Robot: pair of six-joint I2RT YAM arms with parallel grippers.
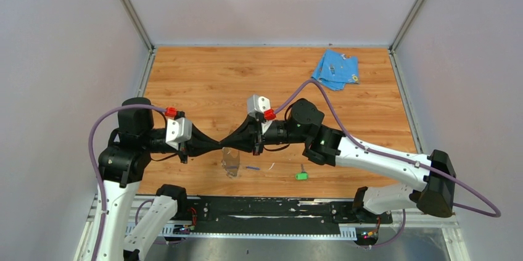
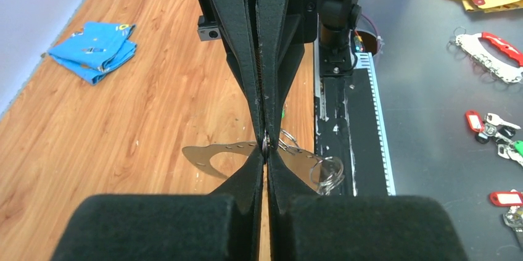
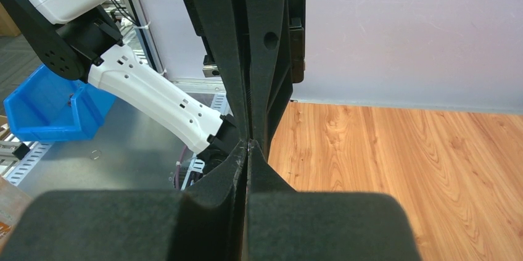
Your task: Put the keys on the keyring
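Observation:
My left gripper and right gripper meet tip to tip above the table's near middle. The keyring, a thin grey metal band, hangs below the tips. In the left wrist view my left gripper is shut on a small ring of the keyring, with loose small rings to its right. My right gripper is shut, and its tips touch the same spot. The green-headed key lies on the wood to the right. A thin blue item, likely the blue-headed key, lies beside the keyring.
A folded light-blue cloth lies at the far right of the table. A black rail runs along the near edge. Beyond the edge, a grey bench holds other key bunches and a red carabiner. A blue bin stands off the table.

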